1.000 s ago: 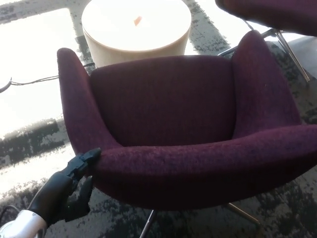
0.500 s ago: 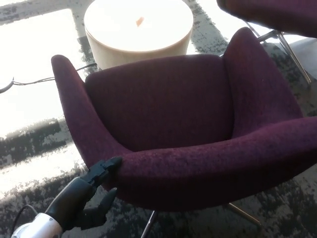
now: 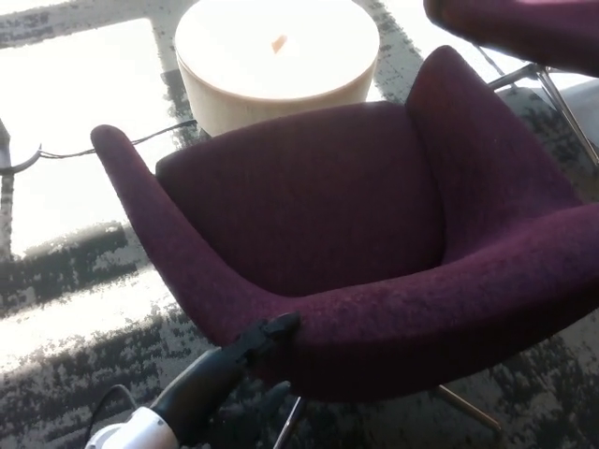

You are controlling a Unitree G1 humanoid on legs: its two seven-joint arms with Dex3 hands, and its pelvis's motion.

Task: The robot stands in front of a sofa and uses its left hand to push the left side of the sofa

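A single head view looks steeply down from above and just in front of the sofa point(image 3: 374, 243), close enough that it fills most of the picture. The camera faces forward over the seat toward a round table point(image 3: 277, 56) and patterned floor point(image 3: 75, 309) beyond.

Dark purple upholstered sofa point(image 3: 318, 215), angled

The left hand point(image 3: 245, 354) is matte black, built of thick blocky fingers point(image 3: 277, 326) with squared tips. Behind it the forearm point(image 3: 192, 398) is a smooth, rounded black tube. It ends in a glossy white cuff point(image 3: 136, 432) at the bottom edge, where a thin black cable point(image 3: 105, 404) loops out.
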